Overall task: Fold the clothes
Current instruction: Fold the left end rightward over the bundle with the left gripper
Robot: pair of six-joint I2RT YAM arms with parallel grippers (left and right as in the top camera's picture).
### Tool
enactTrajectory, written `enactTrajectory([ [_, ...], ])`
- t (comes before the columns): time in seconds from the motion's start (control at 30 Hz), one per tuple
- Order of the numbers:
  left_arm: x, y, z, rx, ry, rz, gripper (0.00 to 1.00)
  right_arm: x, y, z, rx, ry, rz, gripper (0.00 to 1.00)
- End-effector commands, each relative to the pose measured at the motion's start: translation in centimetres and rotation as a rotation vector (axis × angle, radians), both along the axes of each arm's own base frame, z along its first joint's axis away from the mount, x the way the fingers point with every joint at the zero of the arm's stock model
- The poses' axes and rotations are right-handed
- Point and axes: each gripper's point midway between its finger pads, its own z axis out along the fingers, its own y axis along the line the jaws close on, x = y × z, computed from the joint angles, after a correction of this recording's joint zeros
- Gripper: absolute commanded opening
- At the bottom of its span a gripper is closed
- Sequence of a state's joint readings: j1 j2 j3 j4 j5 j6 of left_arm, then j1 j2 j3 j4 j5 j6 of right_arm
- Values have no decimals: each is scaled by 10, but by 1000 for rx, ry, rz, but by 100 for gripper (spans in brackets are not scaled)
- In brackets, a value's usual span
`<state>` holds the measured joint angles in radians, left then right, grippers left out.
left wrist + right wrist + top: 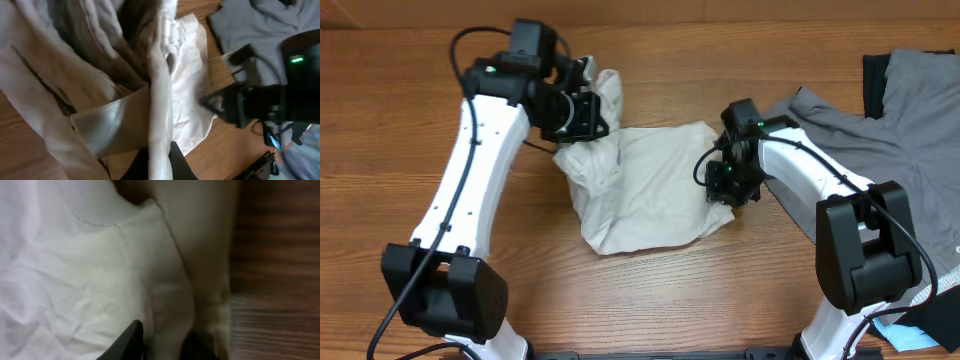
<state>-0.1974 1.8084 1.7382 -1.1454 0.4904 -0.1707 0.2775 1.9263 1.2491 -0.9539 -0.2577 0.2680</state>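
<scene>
The cream shorts [650, 190] lie crumpled in the middle of the wooden table. My left gripper [582, 118] is shut on a fold of the shorts at their upper left and holds it lifted; in the left wrist view the pinched cloth [160, 125] runs between the dark fingers [159, 167]. My right gripper [732, 185] is part open at the shorts' right edge, low at the table. In the right wrist view a ridge of cloth [170, 310] sits between the two fingers [165, 342].
A grey garment [880, 130] lies spread at the right, behind my right arm, with a black fabric piece [873, 80] at its upper edge. Something blue [910, 335] shows at the lower right corner.
</scene>
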Motion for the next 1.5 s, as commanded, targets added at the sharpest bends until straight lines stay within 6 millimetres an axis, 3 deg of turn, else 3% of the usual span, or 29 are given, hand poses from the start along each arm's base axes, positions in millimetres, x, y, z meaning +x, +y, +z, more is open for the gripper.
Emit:
enactTrajectory([
  [0.0, -4, -31, 12, -43, -22, -33, 7, -17, -4, -16, -15, 42, 10, 26],
  [0.17, -10, -54, 3, -28, -16, -90, 10, -21, -5, -19, -17, 49, 10, 26],
  [0.33, -24, -82, -16, -5, 25, -163, 9, -20, -5, -19, -17, 47, 10, 26],
  [0.5, -31, -98, -26, 2, 44, -201, 6, -20, -5, -19, -16, 48, 10, 26],
  [0.83, -15, -127, -42, -41, 41, -158, 4, -22, -5, -19, -18, 55, 10, 25],
  [1.3, -20, -163, -56, -56, 18, -217, 6, -23, -6, -19, -19, 57, 10, 25],
  [1.33, -20, -165, -55, -59, 12, -221, 12, -23, -6, -19, -19, 59, 9, 25],
  [1.37, -19, -166, -55, -63, 6, -222, 25, -23, -6, -19, -19, 59, 6, 25],
  [1.47, -15, -169, -51, -75, -19, -224, 77, -24, -6, -19, -21, 65, 2, 26],
])
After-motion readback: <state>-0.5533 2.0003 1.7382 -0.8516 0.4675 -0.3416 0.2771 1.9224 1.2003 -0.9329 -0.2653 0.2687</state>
